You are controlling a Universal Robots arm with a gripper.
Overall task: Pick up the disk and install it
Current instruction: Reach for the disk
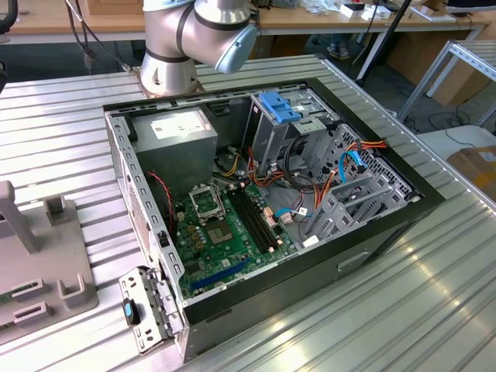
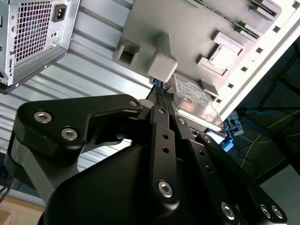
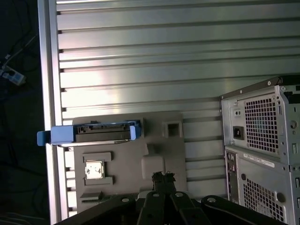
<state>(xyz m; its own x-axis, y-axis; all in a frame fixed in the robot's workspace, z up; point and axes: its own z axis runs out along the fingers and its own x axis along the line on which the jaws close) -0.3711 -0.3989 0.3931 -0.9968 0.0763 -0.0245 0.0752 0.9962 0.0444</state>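
The disk [image 3: 93, 132] stands on edge in a grey fixture plate [image 3: 123, 157] at the table's rim, with its blue carrier frame around it. In the second wrist view the disk [image 2: 199, 101] shows its labelled metal face behind a grey block of the fixture plate [image 2: 187, 28]. My gripper [image 3: 163, 176] hovers over the plate, apart from the disk, with its black fingertips together and nothing between them. In the second wrist view the gripper [image 2: 157, 86] points at the grey block just beside the disk.
The open computer case [image 1: 271, 194] lies on the ribbed metal table [image 1: 434, 310]. Inside it are a power-supply box [image 1: 178, 132], a motherboard [image 1: 229, 225] and a drive cage topped by a blue bracket [image 1: 283, 107]. The case's rear [image 3: 262, 150] is beside the fixture plate [image 1: 46, 263].
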